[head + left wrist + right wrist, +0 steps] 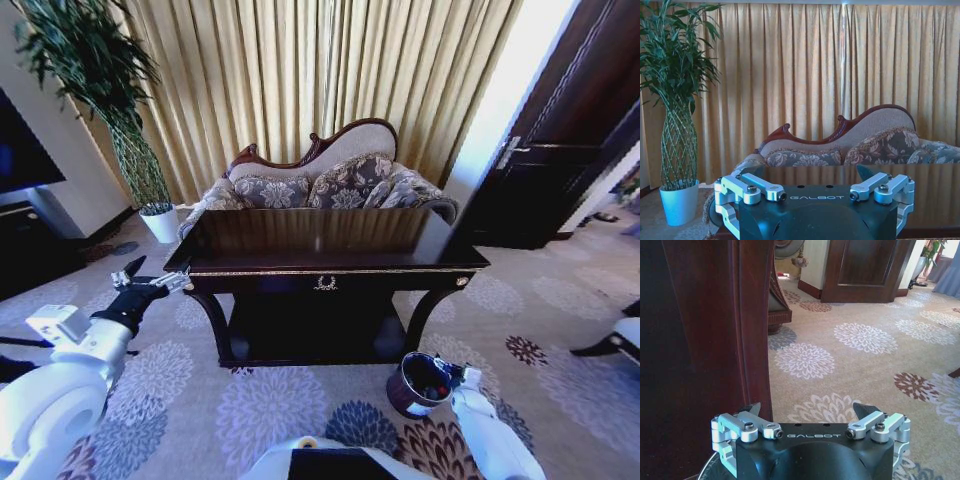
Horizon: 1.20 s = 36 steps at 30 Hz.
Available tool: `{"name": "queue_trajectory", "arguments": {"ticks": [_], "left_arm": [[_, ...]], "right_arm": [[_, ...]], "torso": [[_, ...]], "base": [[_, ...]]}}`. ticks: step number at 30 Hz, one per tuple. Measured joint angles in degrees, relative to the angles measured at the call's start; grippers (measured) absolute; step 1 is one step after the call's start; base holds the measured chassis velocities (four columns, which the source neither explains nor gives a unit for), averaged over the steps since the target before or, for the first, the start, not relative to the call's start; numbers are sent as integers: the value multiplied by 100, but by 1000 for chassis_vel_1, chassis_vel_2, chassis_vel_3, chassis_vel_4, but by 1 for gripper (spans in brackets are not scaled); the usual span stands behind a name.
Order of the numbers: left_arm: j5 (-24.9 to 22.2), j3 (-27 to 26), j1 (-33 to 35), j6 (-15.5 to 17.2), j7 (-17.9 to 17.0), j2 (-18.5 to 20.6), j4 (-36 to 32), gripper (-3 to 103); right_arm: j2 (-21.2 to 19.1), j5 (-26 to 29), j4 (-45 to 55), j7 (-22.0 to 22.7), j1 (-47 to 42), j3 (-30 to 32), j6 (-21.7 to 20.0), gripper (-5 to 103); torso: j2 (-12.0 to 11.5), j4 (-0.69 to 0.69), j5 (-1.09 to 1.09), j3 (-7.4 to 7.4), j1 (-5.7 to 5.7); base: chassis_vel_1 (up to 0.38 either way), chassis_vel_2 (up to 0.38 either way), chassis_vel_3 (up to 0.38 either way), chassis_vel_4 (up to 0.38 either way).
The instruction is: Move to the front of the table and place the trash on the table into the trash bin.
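The trash bin [418, 385], a small dark cylindrical container with a pale rim, stands on the patterned carpet [250, 400] in front of you, just off the right front leg of the table, and your head view looks down into its open mouth, where something dark with a spot of red lies inside; what it is you cannot tell. The table [325, 262], a large dark glossy wooden console with gold trim, a gold emblem at its front centre and a lower shelf, stands squarely ahead of you, and its polished top reflects the curtains behind it. Your right gripper [447, 374] hangs low beside the bin's rim; in the right wrist view its fingers [867, 411] are spread apart with nothing between them, and the dark wooden table leg [747, 330] rises just in front of them. Your left gripper [128, 272] is raised near the table's left front corner, well above tabletop height, its fingers [133, 265] also spread wide and holding nothing. Behind the table sits an upholstered floral sofa [320, 180] with a carved dark wood frame, against tall gold curtains [320, 70]. To your left a tall green plant stands in a white pot [160, 222]. To your right is a dark wooden door [560, 150].
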Motion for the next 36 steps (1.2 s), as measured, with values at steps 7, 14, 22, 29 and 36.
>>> {"name": "queue_trajectory", "arguments": {"ticks": [7,14,22,29,36], "left_arm": [[-4,44,-26,-4,12,-63,-3,100],[-2,66,-20,-4,15,-87,-3,100],[-25,54,-36,-55,20,-231,-3,100],[-17,56,-15,-127,39,-350,-1,100],[-13,27,-55,-137,112,-313,-1,100]], "right_arm": [[-217,400,2164,-177,-814,42,-798,100],[-448,924,3937,-306,-1257,308,-1106,100],[-660,1135,6757,-707,-2400,1316,-1595,100],[-696,1292,7802,-724,-2757,1713,-1989,100],[-715,1320,8487,-720,-2856,1897,-2318,100]], "torso": [[0,0,-1,0,0],[0,0,0,0,0],[0,-3,-1,0,0],[1,0,-2,-1,0],[0,0,0,0,0]], "base": [[0,0,0,0],[0,0,0,0],[0,0,0,0],[0,0,0,0],[0,0,0,0]]}}
